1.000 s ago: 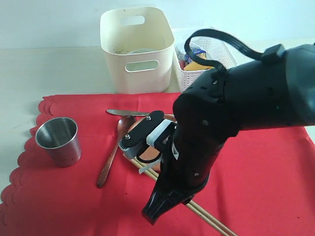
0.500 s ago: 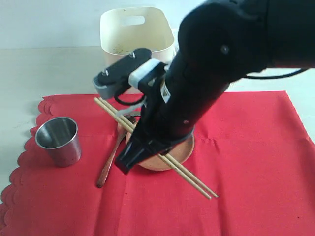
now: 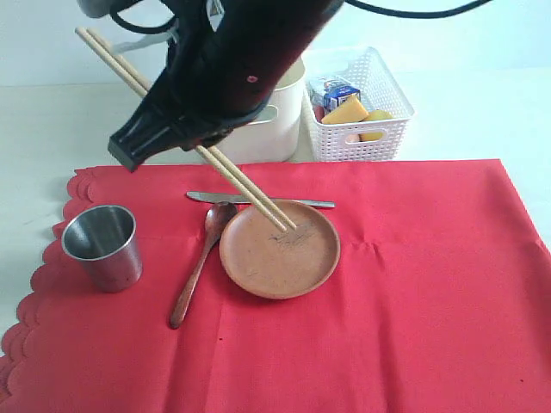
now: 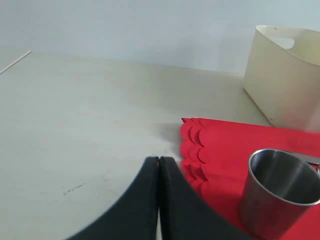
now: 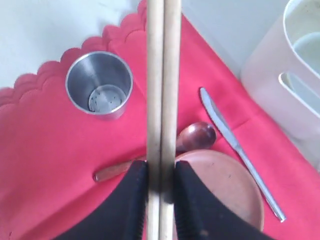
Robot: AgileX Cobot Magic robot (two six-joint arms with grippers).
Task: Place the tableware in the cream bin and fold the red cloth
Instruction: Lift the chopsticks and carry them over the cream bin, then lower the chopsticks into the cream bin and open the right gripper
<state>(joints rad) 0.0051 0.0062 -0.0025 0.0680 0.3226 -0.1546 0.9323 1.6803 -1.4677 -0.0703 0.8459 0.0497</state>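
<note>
Chopsticks [image 3: 250, 194] are pinched between the narrowly parted fingers of the right gripper [image 5: 161, 175]. They slant in the air, lower tips above the round brown plate [image 3: 280, 254] on the red cloth [image 3: 430, 301]. The left gripper [image 4: 159, 170] is fully closed and empty, beside the cloth's scalloped edge near the steel cup [image 4: 280, 192].

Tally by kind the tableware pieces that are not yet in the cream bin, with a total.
steel cup: 1
round brown plate: 1
dark wooden spoon: 1
slim metal knife: 1
wooden chopsticks: 1 pair, held up off the cloth
Total: 5
</note>
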